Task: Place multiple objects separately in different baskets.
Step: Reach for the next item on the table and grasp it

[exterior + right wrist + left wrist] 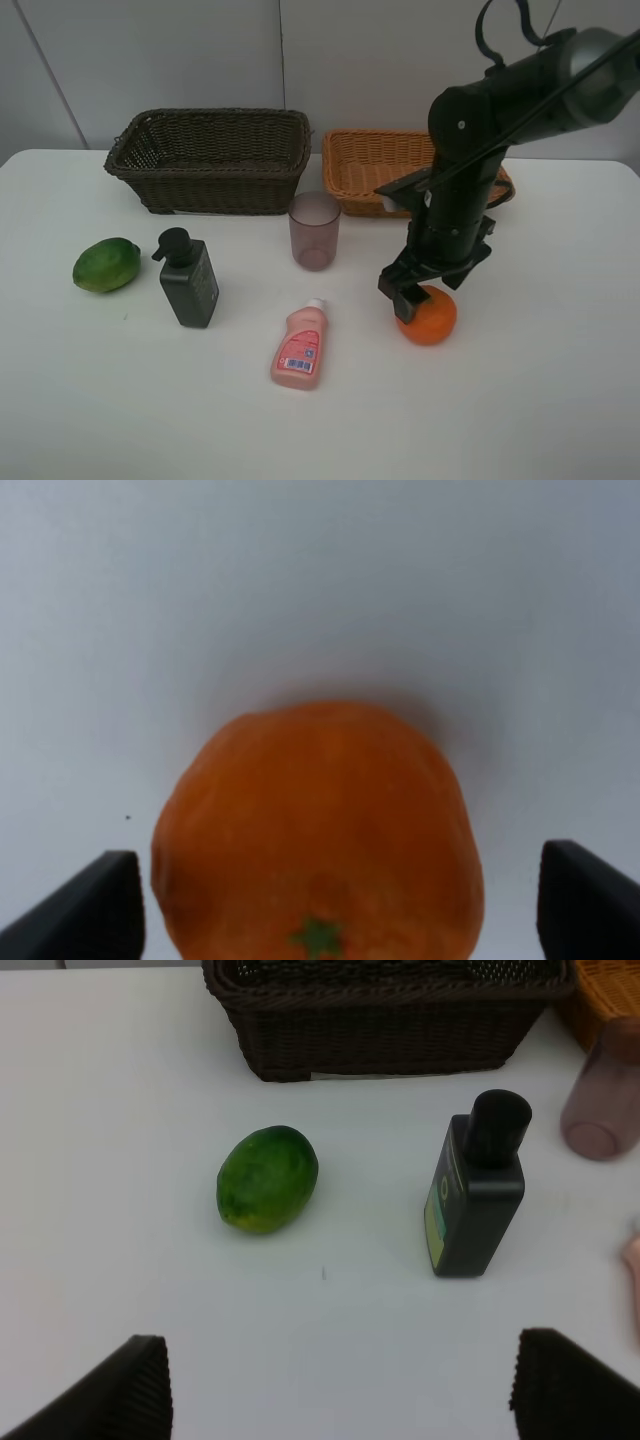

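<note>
My right gripper (340,895) stood partly open, holding nothing, 1 jaw on each side of the orange (320,820), which sat on the bench (320,580) between them, untouched. If 1 jaw met it first, I judged the round fruit could roll away.

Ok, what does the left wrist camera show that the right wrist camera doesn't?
Only the left wrist view: the green fruit, the dark pump bottle, the dark brown basket, the mauve cup and a corner of the orange-tan basket, with the left gripper open and holding nothing. Only the right wrist view: the orange, close up, straddled by the open right gripper, with a gap showing beside the fruit. Both share the white table and a pair of dark fingertips at the picture's edge.
</note>
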Robot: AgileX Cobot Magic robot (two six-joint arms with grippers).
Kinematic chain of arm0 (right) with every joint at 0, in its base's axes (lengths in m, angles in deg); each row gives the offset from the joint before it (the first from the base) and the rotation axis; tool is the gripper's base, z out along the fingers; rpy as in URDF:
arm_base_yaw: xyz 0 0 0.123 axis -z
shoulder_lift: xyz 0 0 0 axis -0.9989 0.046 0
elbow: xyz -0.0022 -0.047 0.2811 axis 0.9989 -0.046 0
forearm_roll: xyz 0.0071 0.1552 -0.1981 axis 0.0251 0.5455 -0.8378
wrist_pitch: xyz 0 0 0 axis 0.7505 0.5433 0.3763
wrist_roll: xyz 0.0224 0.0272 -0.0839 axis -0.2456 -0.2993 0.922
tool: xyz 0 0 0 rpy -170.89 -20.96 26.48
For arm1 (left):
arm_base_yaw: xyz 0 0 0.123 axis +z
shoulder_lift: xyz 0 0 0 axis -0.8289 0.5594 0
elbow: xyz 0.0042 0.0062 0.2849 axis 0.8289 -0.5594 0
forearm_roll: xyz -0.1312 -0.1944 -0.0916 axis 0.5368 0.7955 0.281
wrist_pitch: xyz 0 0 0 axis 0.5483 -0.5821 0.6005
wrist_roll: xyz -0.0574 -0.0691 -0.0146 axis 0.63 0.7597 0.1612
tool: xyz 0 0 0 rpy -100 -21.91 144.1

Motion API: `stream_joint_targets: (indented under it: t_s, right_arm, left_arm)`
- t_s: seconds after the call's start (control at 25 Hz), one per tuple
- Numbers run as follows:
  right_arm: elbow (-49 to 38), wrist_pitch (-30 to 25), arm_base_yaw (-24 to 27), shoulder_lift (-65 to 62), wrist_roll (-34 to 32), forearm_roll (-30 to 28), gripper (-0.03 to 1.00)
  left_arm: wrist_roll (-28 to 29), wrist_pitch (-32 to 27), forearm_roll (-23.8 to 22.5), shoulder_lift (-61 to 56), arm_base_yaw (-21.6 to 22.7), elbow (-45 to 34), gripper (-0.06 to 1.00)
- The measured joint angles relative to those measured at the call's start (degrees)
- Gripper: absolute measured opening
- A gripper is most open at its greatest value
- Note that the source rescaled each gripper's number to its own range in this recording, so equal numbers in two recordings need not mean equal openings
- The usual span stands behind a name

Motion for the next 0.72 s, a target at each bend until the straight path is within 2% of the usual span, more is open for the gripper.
stream_joint_targets:
  t_s: [0.2, 0.44, 0.56, 0.72]
  right_arm:
    - [-2.08, 0.69, 0.00, 0.00, 0.00, 0.00, 0.57]
    - [-3.99, 4.13, 0.00, 0.00, 0.00, 0.16, 0.57]
    - [-3.99, 6.54, 0.00, 0.00, 0.00, 1.99, 0.57]
    - [-3.99, 7.07, 0.00, 0.00, 0.00, 2.71, 0.57]
  left_arm:
    - [0.00, 0.00, 0.00, 0.00, 0.00, 0.00, 0.89]
    - [0.00, 0.00, 0.00, 0.00, 0.00, 0.00, 0.89]
    - [0.00, 0.00, 0.00, 0.00, 0.00, 0.00, 0.89]
    - [0.00, 0.00, 0.00, 0.00, 0.00, 0.00, 0.89]
